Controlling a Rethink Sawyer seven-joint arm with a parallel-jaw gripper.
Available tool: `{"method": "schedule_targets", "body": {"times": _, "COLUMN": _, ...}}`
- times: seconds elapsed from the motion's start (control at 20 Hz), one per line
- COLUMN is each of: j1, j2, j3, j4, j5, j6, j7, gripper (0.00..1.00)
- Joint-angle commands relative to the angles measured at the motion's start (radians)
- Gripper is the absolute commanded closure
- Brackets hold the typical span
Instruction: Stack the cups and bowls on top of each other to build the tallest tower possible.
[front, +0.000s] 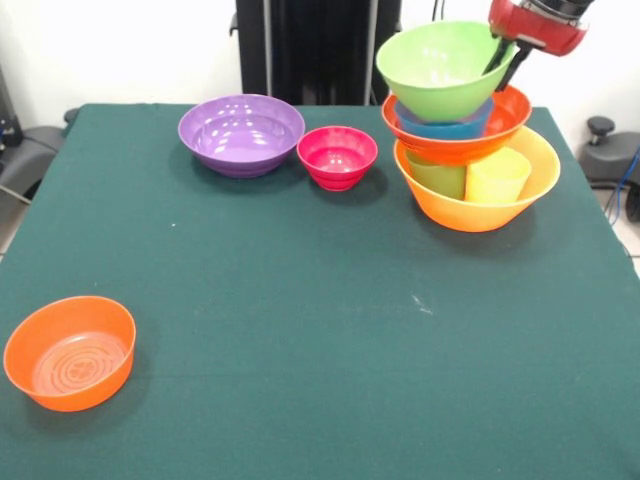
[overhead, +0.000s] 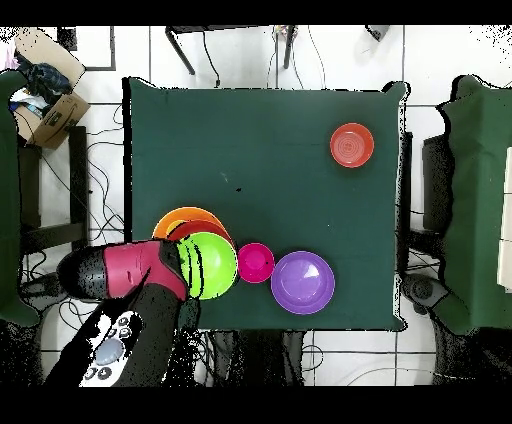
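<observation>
On the green bench, the tower stands near one edge: a big orange bowl holding the green cup and yellow cup side by side, then the wide red-orange bowl, a small blue bowl, and the lime green bowl tilted on top. The gripper has its dark fingers straddling the lime bowl's rim, holding it. Apart on the bench sit the purple bowl, just beside it the small pink bowl, and far off the small orange bowl.

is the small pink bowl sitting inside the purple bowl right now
No, the small pink bowl sits on the table beside the purple bowl, with its whole rim and wall showing outside it.
</observation>
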Motion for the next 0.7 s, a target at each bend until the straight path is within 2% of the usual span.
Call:
{"method": "schedule_targets", "body": {"times": 0.05, "j1": -0.003, "j2": 0.028, "j3": 0.057, "j4": -0.066, "j5": 0.012, "j6": 0.001, "j7": 0.170, "gripper": 1.00}}
{"method": "schedule_targets", "body": {"times": 0.7, "j1": -0.018, "j2": 0.027, "j3": 0.072, "j4": -0.071, "j5": 0.020, "j6": 0.003, "j7": 0.157, "gripper": 1.00}}
